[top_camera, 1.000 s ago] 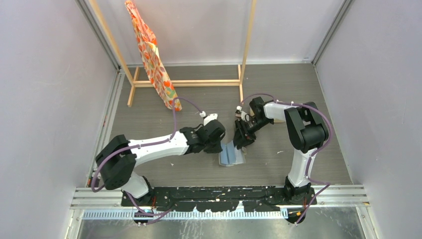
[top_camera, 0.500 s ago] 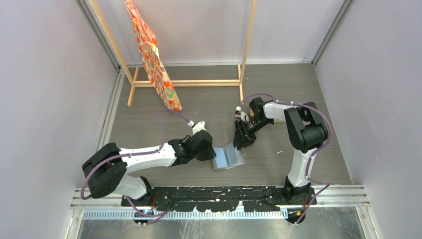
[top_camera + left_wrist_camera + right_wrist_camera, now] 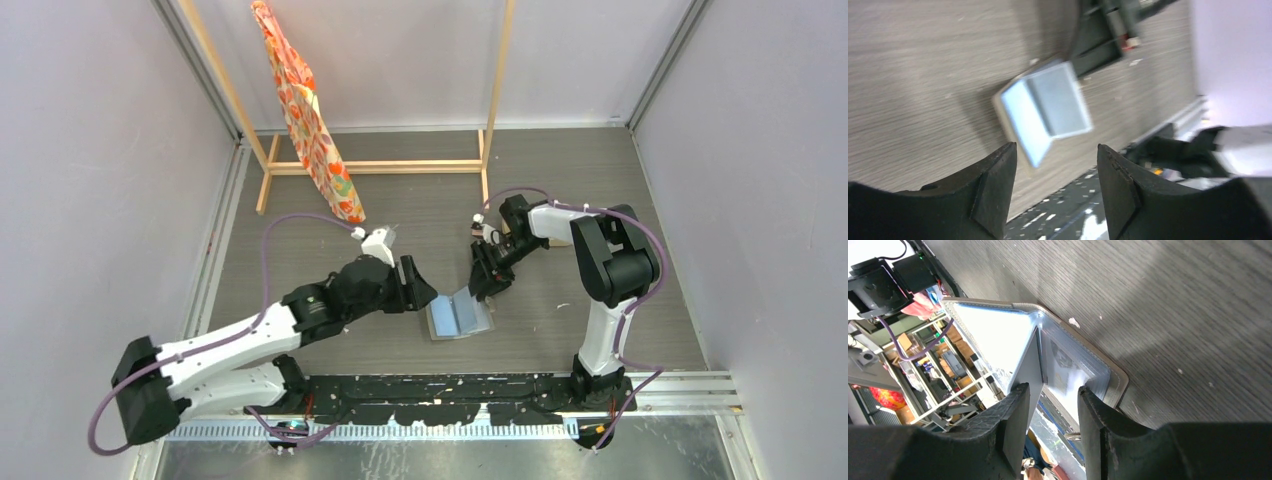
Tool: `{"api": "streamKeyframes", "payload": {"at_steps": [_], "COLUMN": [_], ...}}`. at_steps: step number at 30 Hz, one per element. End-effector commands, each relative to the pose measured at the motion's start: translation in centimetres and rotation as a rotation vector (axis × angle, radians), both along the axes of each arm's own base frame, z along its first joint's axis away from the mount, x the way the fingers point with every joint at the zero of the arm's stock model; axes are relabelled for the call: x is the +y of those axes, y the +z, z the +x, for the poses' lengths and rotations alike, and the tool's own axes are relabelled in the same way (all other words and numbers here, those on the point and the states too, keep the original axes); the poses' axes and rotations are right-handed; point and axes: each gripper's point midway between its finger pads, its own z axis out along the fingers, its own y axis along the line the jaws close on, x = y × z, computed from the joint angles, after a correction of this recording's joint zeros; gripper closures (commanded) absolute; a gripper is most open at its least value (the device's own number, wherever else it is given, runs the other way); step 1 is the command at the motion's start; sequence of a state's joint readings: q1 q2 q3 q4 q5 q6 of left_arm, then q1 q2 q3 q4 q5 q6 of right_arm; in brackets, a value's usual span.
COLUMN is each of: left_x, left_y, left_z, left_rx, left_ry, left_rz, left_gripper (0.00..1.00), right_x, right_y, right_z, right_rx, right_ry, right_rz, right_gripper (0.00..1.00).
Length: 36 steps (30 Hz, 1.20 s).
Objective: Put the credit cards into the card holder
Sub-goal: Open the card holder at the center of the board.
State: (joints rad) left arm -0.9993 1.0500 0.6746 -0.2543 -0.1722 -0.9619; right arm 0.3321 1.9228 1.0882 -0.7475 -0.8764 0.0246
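Note:
The card holder (image 3: 460, 315) lies open on the grey table, its pale silvery-blue inside facing up; it shows blurred in the left wrist view (image 3: 1045, 107). My left gripper (image 3: 425, 292) hovers just left of it, open and empty (image 3: 1055, 146). My right gripper (image 3: 487, 288) stands at the holder's far right edge. In the right wrist view its jaws (image 3: 1050, 390) are part way apart over the card holder's (image 3: 998, 335) pockets, with an upright grey leaf (image 3: 1032, 370) against the left finger. The credit cards do not show plainly.
A wooden rack (image 3: 380, 165) with an orange patterned cloth (image 3: 305, 120) stands at the back. A tan object (image 3: 562, 240) peeks out behind the right arm. A black rail (image 3: 440, 390) runs along the near edge, and walls close both sides.
My left gripper pulled the holder's left flap open, then opened, let go and drew back up and to the left. The right gripper stayed put.

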Motion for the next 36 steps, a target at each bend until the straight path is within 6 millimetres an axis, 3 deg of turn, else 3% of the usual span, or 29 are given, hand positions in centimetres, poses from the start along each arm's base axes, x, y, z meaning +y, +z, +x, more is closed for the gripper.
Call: {"api": "streamKeyframes", "payload": {"at_steps": [1,5,11,14,25,29,36], "left_x": [-2.1,-5.6,-9.1,-8.9,-10.1,-9.8,-9.8], "left_y": [5.0,4.3,0.3,-1.7,-4.9,-5.6,-6.4], "left_z": [-0.5,-1.0,-0.5,0.0,0.1,0.2,0.3], "left_rx": [-0.089,-0.047,-0.042,-0.033,-0.001,0.006,0.025], "left_ry": [-0.084,-0.151,-0.129,-0.098,-0.089,-0.074,-0.074], "left_rz": [-0.211,-0.286,-0.094,0.003,-0.017,-0.020,-0.045], "left_gripper": [0.38,0.37,0.32,0.32,0.36,0.41,0.41], "right_x": [-0.1,-0.2,-0.3,-0.2,-0.3,-0.3,-0.2], "right_y": [0.4,0.4,0.2,0.2,0.1,0.0,0.0], "right_z": [0.9,0.9,0.7,0.7,0.7,0.6,0.6], "right_rx": [-0.091,-0.096,-0.088,-0.082,-0.086,-0.083,-0.084], "right_ry": [0.034,0.041,0.045,0.047,0.052,0.054,0.056], "right_rz": [-0.022,-0.025,-0.027,-0.025,-0.033,-0.034,-0.035], "right_gripper": [0.54,0.54,0.54,0.54,0.54,0.54,0.54]}}
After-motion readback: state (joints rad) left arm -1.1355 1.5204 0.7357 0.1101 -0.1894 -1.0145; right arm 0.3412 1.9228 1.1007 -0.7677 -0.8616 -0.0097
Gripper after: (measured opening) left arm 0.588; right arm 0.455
